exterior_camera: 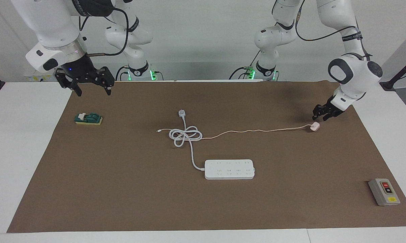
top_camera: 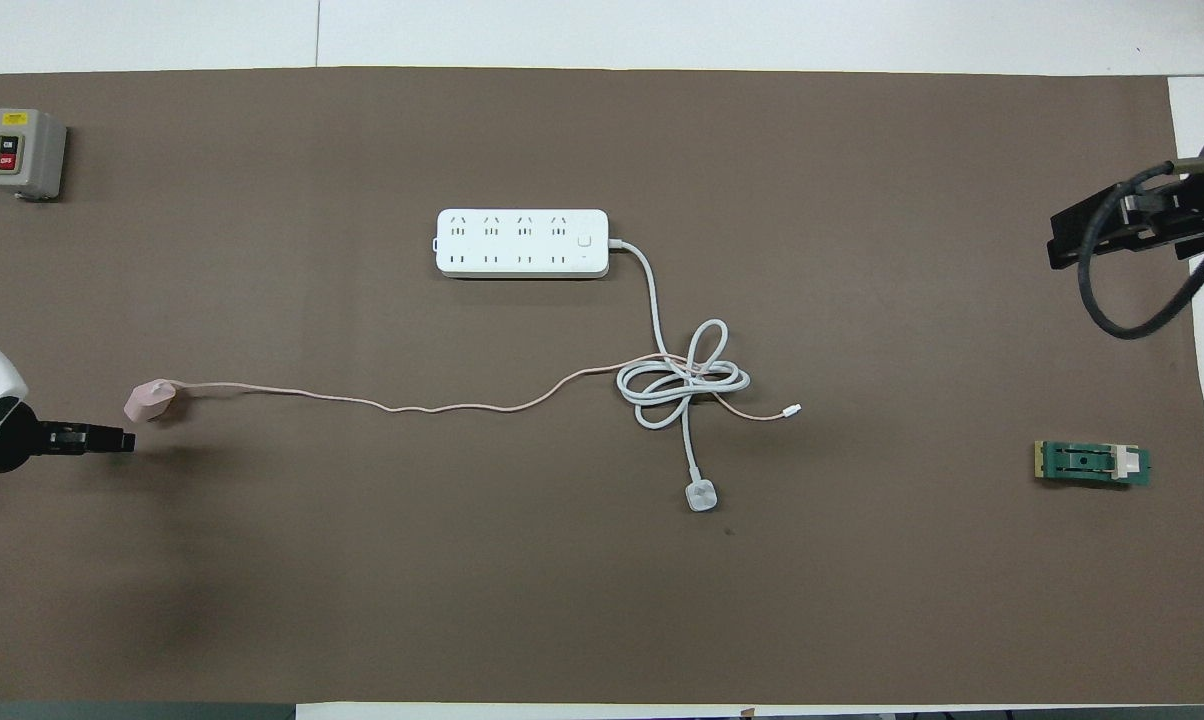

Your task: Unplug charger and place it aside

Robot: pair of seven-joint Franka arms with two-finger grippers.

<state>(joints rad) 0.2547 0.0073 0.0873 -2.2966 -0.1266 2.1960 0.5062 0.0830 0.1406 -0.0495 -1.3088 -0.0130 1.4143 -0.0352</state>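
The pale pink charger lies on the brown mat toward the left arm's end, nearer to the robots than the white power strip; it also shows in the overhead view. It is not in any socket. Its thin pink cable runs along the mat into the coiled white cord. My left gripper is open and empty, just above the mat beside the charger and apart from it. My right gripper is open and empty, held high over the mat's edge at the right arm's end.
The power strip's white plug lies nearer to the robots than the coil. A green and yellow block sits below the right gripper. A grey switch box stands at the mat's corner farthest from the robots, at the left arm's end.
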